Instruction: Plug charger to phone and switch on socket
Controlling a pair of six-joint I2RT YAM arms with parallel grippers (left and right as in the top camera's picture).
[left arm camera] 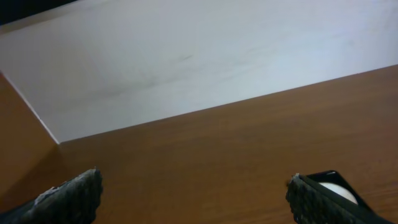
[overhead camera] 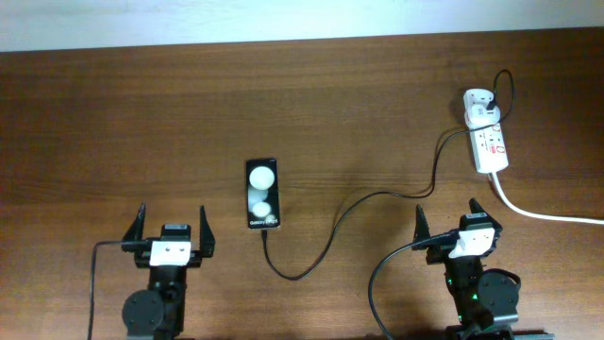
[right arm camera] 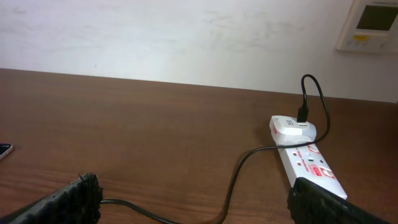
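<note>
The black phone (overhead camera: 261,193) lies on the table at centre left, two white round patches on its face; its corner shows in the left wrist view (left arm camera: 336,186). The thin black charger cable (overhead camera: 349,212) runs from the phone's near end to the white adapter block (overhead camera: 478,102), which sits in the far end of the white socket strip (overhead camera: 490,144). The adapter (right arm camera: 292,129), strip (right arm camera: 308,165) and cable (right arm camera: 233,180) also show in the right wrist view. My left gripper (overhead camera: 171,229) is open and empty, near-left of the phone. My right gripper (overhead camera: 457,219) is open and empty, in front of the strip.
The strip's thick white cord (overhead camera: 543,213) runs off the right edge. A pale wall stands beyond the far table edge, with a white wall panel (right arm camera: 372,25) at the upper right. The arms' own black cables hang near their bases.
</note>
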